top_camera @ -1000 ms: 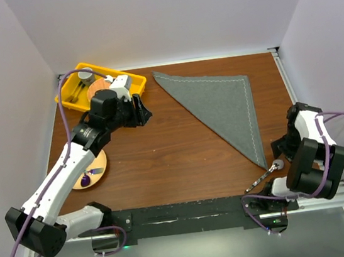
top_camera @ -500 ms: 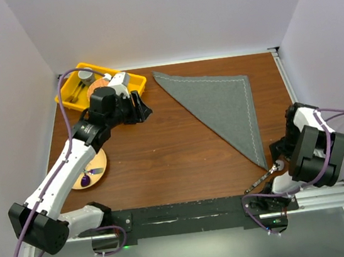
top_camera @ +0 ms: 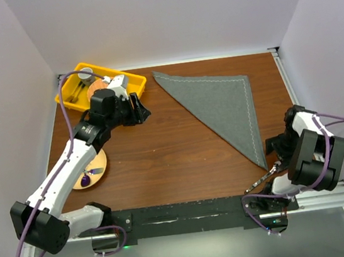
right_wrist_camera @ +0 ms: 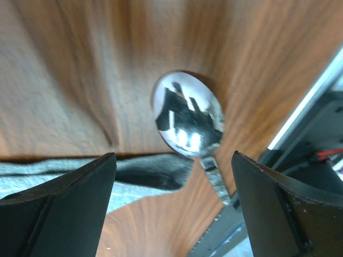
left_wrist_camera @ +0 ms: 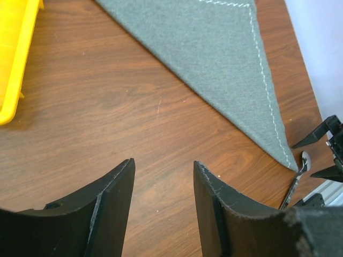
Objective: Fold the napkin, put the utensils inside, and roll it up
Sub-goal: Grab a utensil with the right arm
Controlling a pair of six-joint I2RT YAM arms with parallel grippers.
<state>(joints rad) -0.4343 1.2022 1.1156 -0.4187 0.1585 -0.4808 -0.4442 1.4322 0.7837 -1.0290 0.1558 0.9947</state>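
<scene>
Wide bare wood across the middle of the table [top_camera: 163,158], from the left gripper [top_camera: 143,110] over to the slanted edge of the folded napkin [top_camera: 219,103]; clear gap between the parted left jaws. Crowded down the left side: yellow bin [top_camera: 137,81] at the far corner, small round plate [top_camera: 99,163] nearer, left arm reaching past both. Tight at the near right corner: spoon [top_camera: 264,178] just beside the napkin's tip, right gripper [top_camera: 275,150] spread wide astride its bowl, side wall [top_camera: 333,50] close by.
</scene>
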